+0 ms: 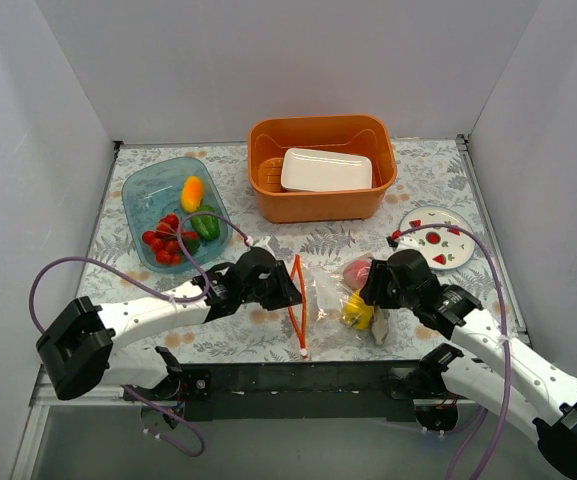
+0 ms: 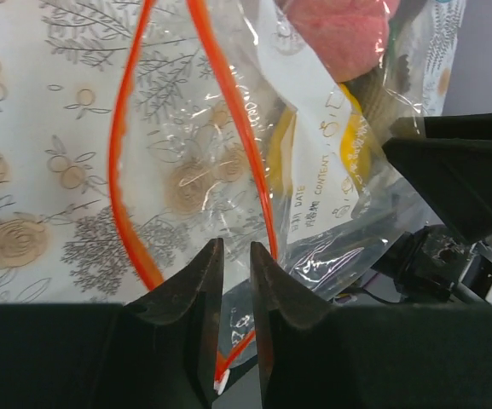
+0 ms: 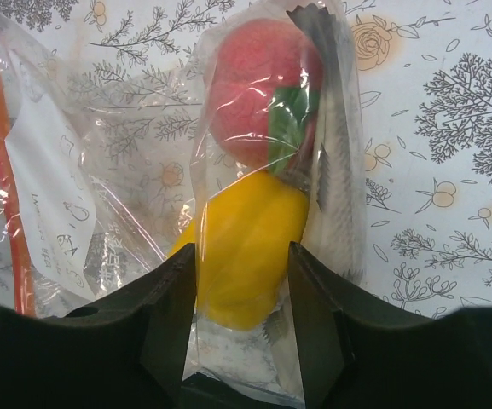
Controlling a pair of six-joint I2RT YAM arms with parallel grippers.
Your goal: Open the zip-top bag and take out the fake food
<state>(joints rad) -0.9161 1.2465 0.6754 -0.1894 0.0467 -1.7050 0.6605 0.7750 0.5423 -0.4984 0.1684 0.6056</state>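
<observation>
**A:** Where's the zip-top bag (image 1: 326,290) at, and what are the grippers doing?

**B:** It's lying on the desk (image 1: 438,180), at 6 o'clock from the orange basket (image 1: 318,205), with its mouth facing 9 o'clock. The two sides of the zip strip (image 2: 113,179) are bowed apart, so the mouth is open.

The left gripper (image 2: 234,247) is squeezed down to a thin slit and the strip lies beyond the fingertips. It isn't clamped on the mouth edge yet; the wrist view doesn't show the pads biting.

**A:** And the right one?

**B:** The right gripper (image 3: 241,251) is about half open. It's closing over the bag's closed end, with a finger either side of the yellow pepper (image 3: 246,213). The pinkish-red piece (image 3: 250,94) sits at 12 o'clock from that, also inside the bag.

**A:** Anything out of the bag?

**B:** Yep. The teal tray (image 1: 138,195) at 10 o'clock holds cherry tomatoes (image 1: 165,240), a green pepper (image 1: 205,222) and an orange-yellow pepper (image 1: 193,190), well apart from the bag.
</observation>
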